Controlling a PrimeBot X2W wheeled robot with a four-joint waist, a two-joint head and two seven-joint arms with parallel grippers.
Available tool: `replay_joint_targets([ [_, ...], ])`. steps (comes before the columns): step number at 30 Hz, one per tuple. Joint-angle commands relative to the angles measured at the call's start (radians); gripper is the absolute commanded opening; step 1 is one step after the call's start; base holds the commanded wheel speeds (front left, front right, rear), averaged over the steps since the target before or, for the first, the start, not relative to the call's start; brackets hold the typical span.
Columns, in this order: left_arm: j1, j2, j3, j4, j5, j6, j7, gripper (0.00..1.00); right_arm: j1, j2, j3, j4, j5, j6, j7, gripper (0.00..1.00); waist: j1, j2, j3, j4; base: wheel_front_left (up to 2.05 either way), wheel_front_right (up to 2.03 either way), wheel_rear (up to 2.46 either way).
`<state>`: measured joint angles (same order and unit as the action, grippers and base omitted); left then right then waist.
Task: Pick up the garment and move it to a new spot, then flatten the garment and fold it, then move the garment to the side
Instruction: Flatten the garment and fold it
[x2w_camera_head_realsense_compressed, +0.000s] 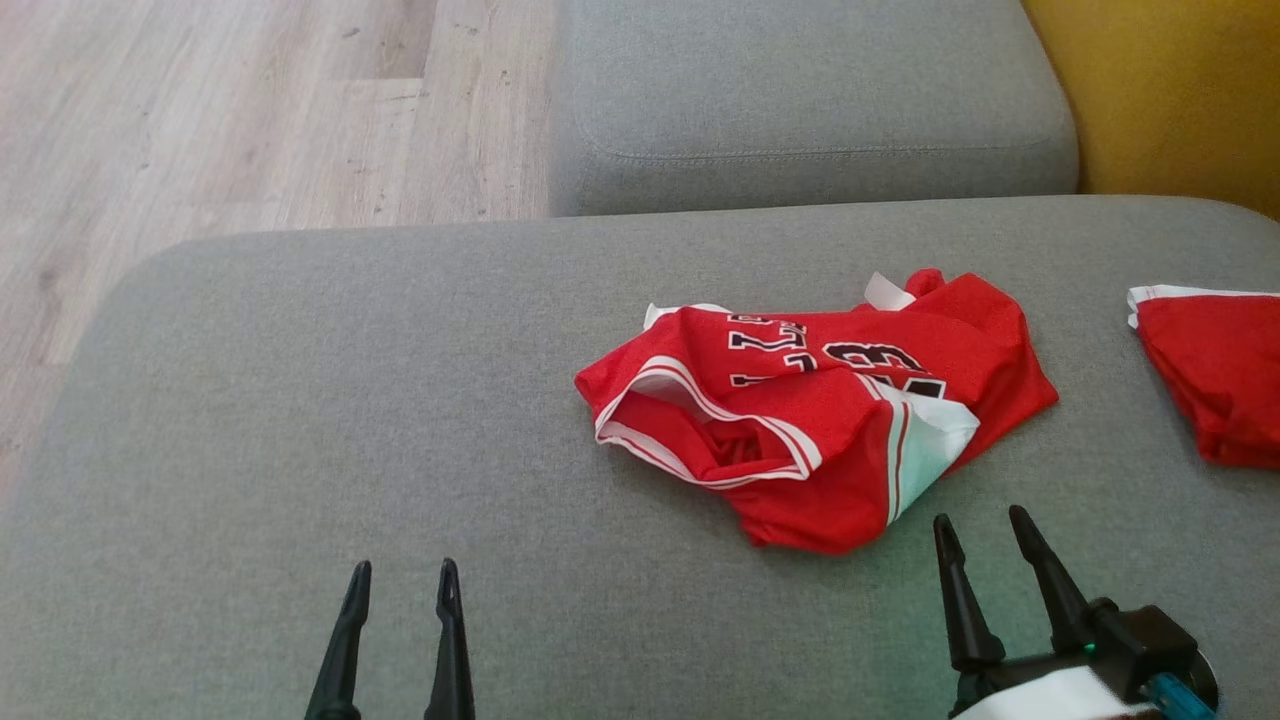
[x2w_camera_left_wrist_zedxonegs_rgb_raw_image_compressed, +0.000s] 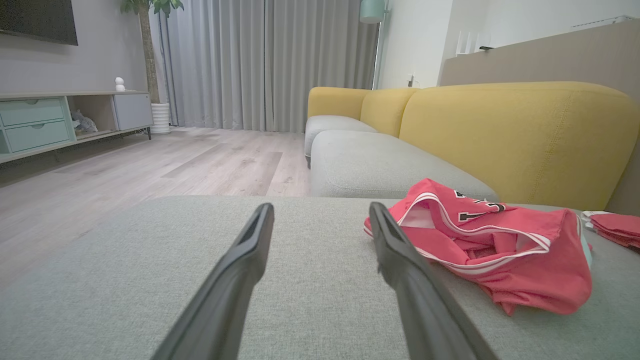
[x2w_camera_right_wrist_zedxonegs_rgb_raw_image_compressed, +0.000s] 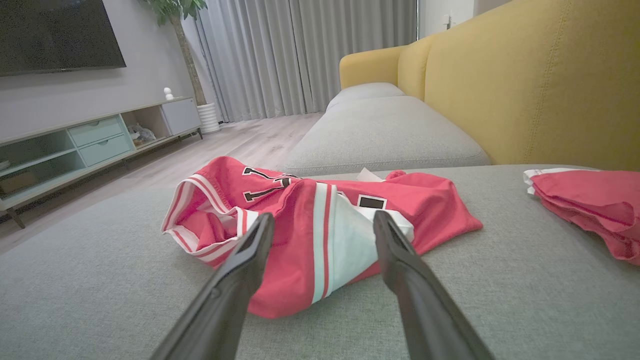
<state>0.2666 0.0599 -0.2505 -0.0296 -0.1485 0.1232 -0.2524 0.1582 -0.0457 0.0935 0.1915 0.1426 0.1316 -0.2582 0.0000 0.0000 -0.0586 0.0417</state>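
Wood floor (x2w_camera_head_realsense_compressed: 200, 100) and yellow backrest (x2w_camera_head_realsense_compressed: 1170, 90) border a grey cushion (x2w_camera_head_realsense_compressed: 300, 420). The crumpled red garment (x2w_camera_head_realsense_compressed: 820, 420) lies right of the cushion's centre, long axis roughly 9 to 3 o'clock. A second red cloth (x2w_camera_head_realsense_compressed: 1215, 380), seemingly folded, lies at its 3 o'clock. The right gripper (x2w_camera_head_realsense_compressed: 979, 517), spread wide and empty, has the garment just beyond at 11 o'clock, so it is nearer. The left gripper (x2w_camera_head_realsense_compressed: 404, 565), likewise spread and empty, has it at 2 o'clock.

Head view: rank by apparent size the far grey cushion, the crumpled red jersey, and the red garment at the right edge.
1. far grey cushion
2. crumpled red jersey
3. red garment at the right edge, cut off by the frame, so true size unsure.
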Motion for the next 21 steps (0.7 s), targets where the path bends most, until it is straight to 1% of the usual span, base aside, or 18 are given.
replay_joint_targets([
  [1, -0.038, -0.010, 0.031, -0.034, 0.010, 0.002, -0.009, 1.00, -0.026, -0.005, 0.026, -0.036, 0.007, -0.001, -0.004, 1.00, 0.0000, 0.0000, 0.001, 0.000, 0.00, 0.00, 0.00],
  [12, -0.036, -0.010, 0.028, -0.033, 0.016, 0.006, -0.009, 1.00, -0.029, -0.005, 0.036, -0.029, 0.010, -0.001, -0.004, 1.00, 0.0000, 0.0000, 0.004, -0.009, 0.00, 0.00, 0.00],
  [19, -0.045, -0.010, 0.006, -0.025, 0.023, -0.006, -0.009, 1.00, -0.043, -0.005, 0.048, -0.033, 0.011, -0.001, -0.004, 1.00, 0.0000, 0.0000, 0.019, -0.043, 0.00, 0.00, 0.00],
  [21, -0.054, -0.010, -0.003, -0.018, 0.025, -0.011, -0.009, 1.00, -0.048, -0.005, 0.056, -0.044, 0.015, -0.001, -0.004, 1.00, 0.0000, 0.0000, 0.028, -0.062, 0.00, 0.00, 0.00],
])
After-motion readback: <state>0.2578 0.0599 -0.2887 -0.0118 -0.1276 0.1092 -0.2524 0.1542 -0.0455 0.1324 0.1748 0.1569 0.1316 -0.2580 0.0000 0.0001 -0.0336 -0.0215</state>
